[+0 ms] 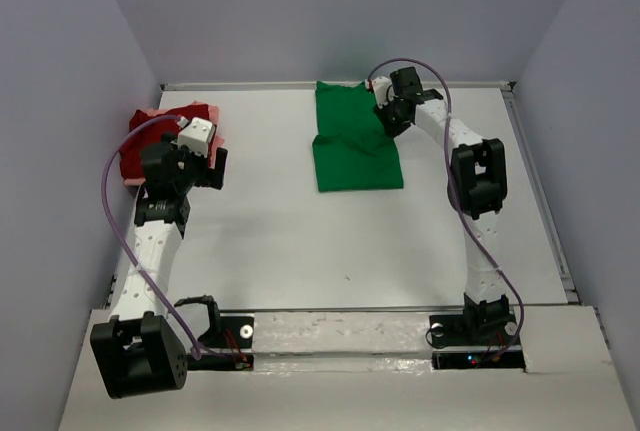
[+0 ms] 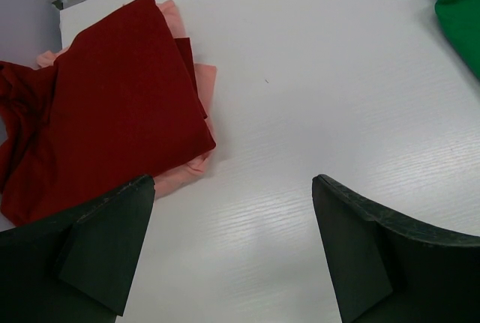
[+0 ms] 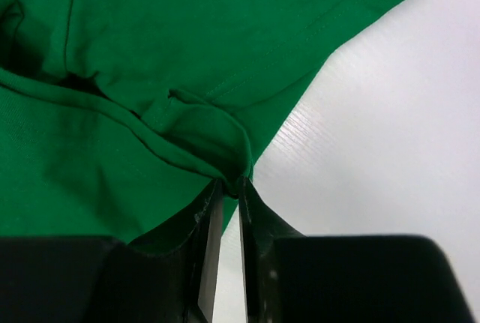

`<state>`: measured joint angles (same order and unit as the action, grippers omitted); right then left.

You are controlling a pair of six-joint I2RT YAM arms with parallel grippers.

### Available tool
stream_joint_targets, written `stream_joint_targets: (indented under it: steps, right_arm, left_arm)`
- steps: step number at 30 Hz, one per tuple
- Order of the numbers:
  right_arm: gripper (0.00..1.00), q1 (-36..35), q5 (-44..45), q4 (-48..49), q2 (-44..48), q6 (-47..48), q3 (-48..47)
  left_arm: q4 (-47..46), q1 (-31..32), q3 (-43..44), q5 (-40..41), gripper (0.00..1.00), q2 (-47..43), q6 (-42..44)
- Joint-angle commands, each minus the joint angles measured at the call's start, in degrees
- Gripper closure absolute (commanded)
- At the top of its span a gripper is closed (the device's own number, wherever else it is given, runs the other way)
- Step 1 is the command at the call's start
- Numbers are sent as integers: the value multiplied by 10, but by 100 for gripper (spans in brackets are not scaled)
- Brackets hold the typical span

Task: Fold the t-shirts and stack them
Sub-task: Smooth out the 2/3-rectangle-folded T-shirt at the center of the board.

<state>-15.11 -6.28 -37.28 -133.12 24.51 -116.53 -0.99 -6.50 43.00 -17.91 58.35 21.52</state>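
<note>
The bright green t-shirt (image 1: 355, 141) lies partly folded on the table at the back centre. My right gripper (image 1: 390, 119) is shut on the green t-shirt's right edge (image 3: 187, 136), pinching a fold of cloth at its fingertips. The dark red t-shirt (image 2: 112, 106) lies folded on the pale pink t-shirt (image 2: 196, 160) at the far left; both show in the top view (image 1: 135, 146). My left gripper (image 2: 232, 244) is open and empty, hovering just right of that stack.
White table (image 1: 300, 241) with a raised rim along the back and right side (image 1: 540, 191). Grey walls stand on the left, back and right. The red and pink stack sits near the left wall.
</note>
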Motion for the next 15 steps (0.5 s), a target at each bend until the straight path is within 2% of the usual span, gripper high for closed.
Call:
stream_joint_targets:
  steps: [1,11,15]
  right_arm:
    - [81,-4,-10,-2,-9,-1,-23]
    - [97,-4,0,-3,-7,4,-21]
    - [100,1,7,-3,0,8,-24]
  left_arm:
    - [-18,-3,9,-11,1,-4,-2]
    - [-19,-4,9,-13,1,-5,-2]
    - [-19,-4,9,-14,1,-4,-2]
